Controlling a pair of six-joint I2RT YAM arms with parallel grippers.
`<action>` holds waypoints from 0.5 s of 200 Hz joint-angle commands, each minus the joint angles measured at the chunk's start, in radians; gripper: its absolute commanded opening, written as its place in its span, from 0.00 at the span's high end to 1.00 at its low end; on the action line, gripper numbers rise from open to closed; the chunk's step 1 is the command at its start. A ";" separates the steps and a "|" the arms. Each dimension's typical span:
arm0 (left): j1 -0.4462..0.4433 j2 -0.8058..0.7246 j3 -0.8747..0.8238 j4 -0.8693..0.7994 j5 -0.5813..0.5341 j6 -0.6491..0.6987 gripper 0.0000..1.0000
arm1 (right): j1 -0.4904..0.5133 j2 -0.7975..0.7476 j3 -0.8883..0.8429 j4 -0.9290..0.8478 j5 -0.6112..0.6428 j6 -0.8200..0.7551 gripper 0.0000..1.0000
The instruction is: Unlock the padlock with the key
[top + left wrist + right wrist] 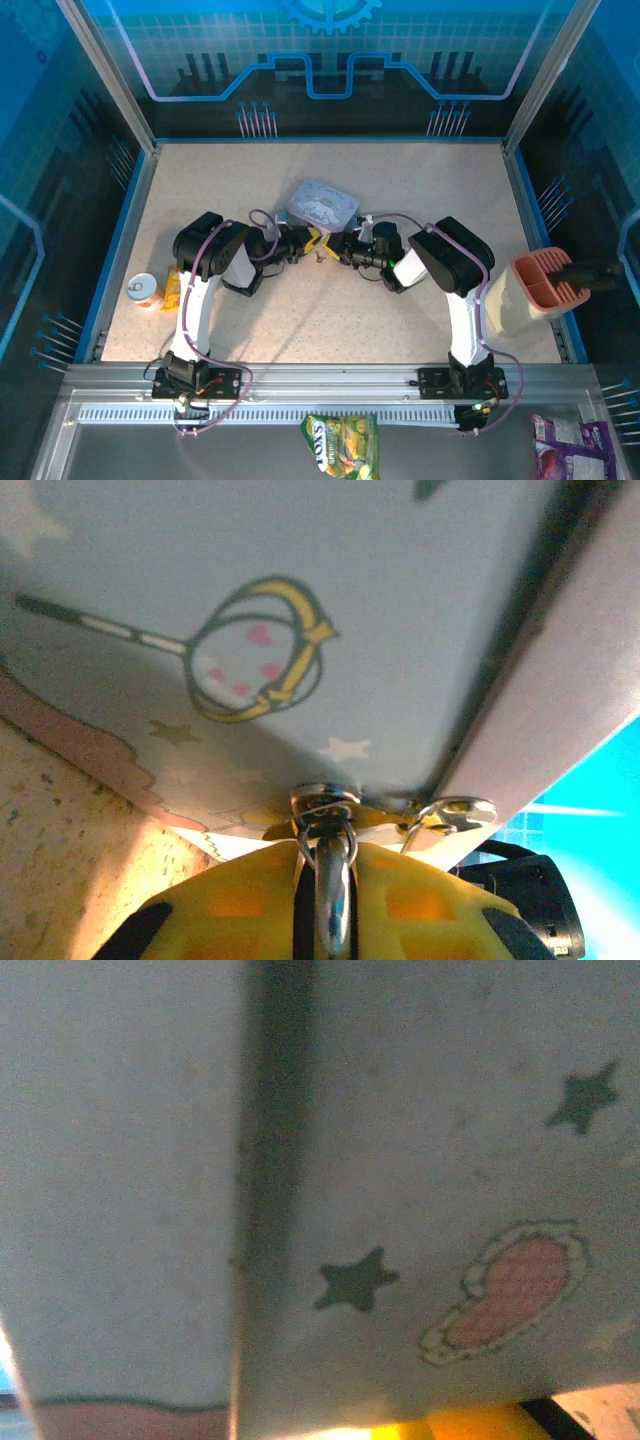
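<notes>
1. While its yellow fingers press together, the left gripper pinches the thin silver clasp of the keys, close against the printed side of the tin.
2. Right gripper sits just in front of the tin, facing the left one. I cannot tell how wide its jaws stand.
3. Keys hang between both grippers, near the tin's front edge.
4. Both arms bend inward over the table toward the tin.
</notes>
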State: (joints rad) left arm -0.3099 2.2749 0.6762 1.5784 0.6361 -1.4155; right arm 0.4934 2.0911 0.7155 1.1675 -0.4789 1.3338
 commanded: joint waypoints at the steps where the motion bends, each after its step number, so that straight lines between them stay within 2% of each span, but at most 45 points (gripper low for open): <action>1: -0.015 0.077 -0.045 -0.179 0.109 0.002 1.00 | -0.046 -0.035 -0.007 0.055 0.077 -0.029 0.76; 41: -0.015 0.078 -0.043 -0.178 0.099 0.001 1.00 | -0.025 -0.188 -0.067 -0.120 0.092 -0.172 0.74; 73: -0.015 0.078 -0.038 -0.178 0.094 -0.002 1.00 | 0.020 -0.370 -0.052 -0.523 0.188 -0.423 0.68; 100: -0.013 0.088 -0.038 -0.177 0.089 -0.010 1.00 | 0.086 -0.423 0.044 -0.826 0.260 -0.625 0.63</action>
State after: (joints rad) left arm -0.3099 2.2768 0.6773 1.5803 0.6750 -1.4151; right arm 0.5289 1.7130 0.6670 0.6685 -0.3298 0.9615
